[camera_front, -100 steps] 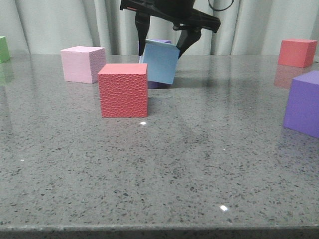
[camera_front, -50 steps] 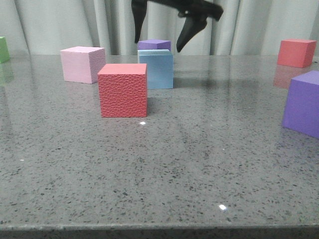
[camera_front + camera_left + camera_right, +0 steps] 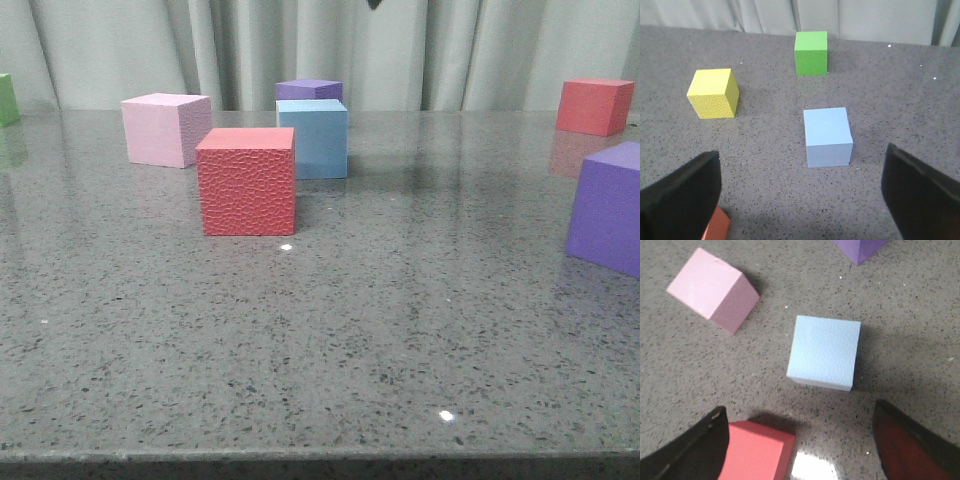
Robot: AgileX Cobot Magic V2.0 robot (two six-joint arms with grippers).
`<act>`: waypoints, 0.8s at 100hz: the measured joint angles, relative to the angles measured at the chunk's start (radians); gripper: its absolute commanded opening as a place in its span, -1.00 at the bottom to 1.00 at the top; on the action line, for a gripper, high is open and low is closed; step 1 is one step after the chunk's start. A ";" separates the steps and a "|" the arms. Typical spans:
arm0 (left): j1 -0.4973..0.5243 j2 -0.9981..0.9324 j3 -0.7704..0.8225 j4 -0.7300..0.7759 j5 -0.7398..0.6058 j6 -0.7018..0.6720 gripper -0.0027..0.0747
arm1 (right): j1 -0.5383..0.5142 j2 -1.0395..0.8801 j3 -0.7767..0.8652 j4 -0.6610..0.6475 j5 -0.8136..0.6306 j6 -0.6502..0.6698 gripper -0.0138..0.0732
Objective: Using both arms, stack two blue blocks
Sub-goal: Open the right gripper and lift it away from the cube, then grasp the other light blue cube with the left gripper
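One blue block (image 3: 312,138) rests flat on the table just behind and to the right of the red textured cube (image 3: 247,180). It also shows in the right wrist view (image 3: 825,351). My right gripper (image 3: 800,447) is open and empty, well above it. Only one dark fingertip (image 3: 375,4) shows at the top edge of the front view. The second blue block (image 3: 826,136) lies on the table in the left wrist view. My left gripper (image 3: 800,200) is open and empty, above and short of it. This block and the left gripper are out of the front view.
A pink cube (image 3: 165,128) and a purple cube (image 3: 308,90) stand close to the first blue block. A red cube (image 3: 596,105) and a purple cube (image 3: 610,205) stand at the right, a green one (image 3: 8,98) at the far left. A yellow cube (image 3: 713,93) and a green cube (image 3: 811,52) stand beyond the second block.
The right gripper held the blue block tilted above the table, let it go so it now sits flat, then rose almost out of the front view.
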 measured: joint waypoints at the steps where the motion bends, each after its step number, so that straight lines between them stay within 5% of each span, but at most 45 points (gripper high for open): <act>1: 0.000 0.007 -0.010 0.000 0.003 0.000 0.67 | 0.000 -0.005 0.006 -0.002 -0.007 0.000 0.67; 41: 0.004 0.354 -0.256 -0.099 0.111 0.083 0.67 | 0.002 -0.362 0.435 -0.018 -0.253 0.000 0.67; 80: 0.008 0.606 -0.407 -0.155 0.174 0.096 0.67 | 0.002 -0.580 0.620 -0.018 -0.313 0.000 0.67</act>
